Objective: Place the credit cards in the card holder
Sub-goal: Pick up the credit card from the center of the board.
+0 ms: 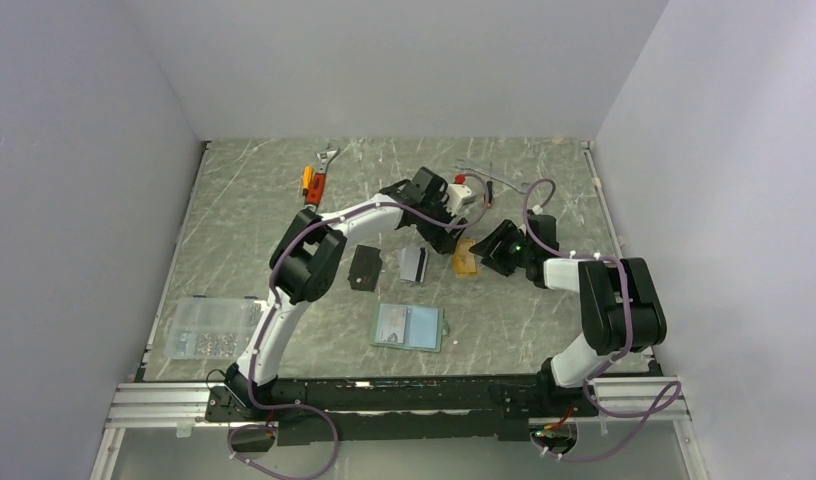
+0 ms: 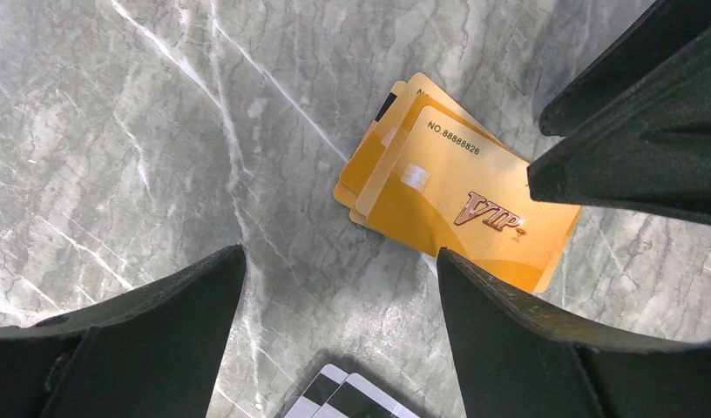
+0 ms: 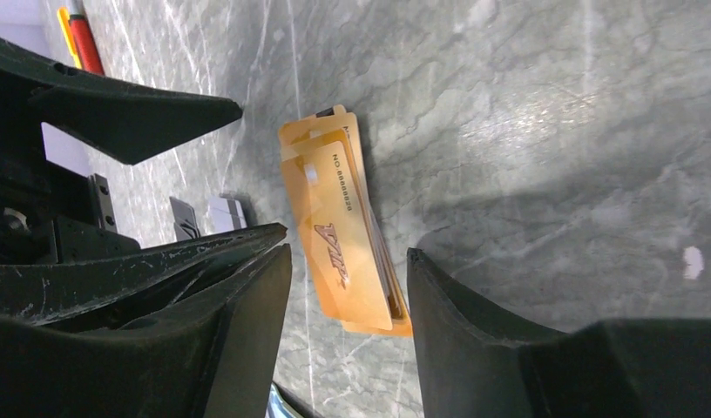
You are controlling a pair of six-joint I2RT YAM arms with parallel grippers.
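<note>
None of the credit cards (image 1: 414,264) is visibly in the card holder (image 1: 409,327); they lie at its twelve o'clock, left gripper (image 2: 341,261) wide, right gripper (image 3: 349,257) half-open, both empty above the orange-gold stack (image 2: 457,196).

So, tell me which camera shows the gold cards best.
The left wrist view: the gold cards lie fanned and face up, with the print readable. The right wrist view shows them slanted and foreshortened; the top view shows only a small orange patch.

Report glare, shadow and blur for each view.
Top external: even light, sharp. Left wrist: orange-gold cards crisp, small pale patch on the top one is a printed chip, not glare; left tool dark, featureless. Right wrist: broad shadow on the table beside the cards.
</note>
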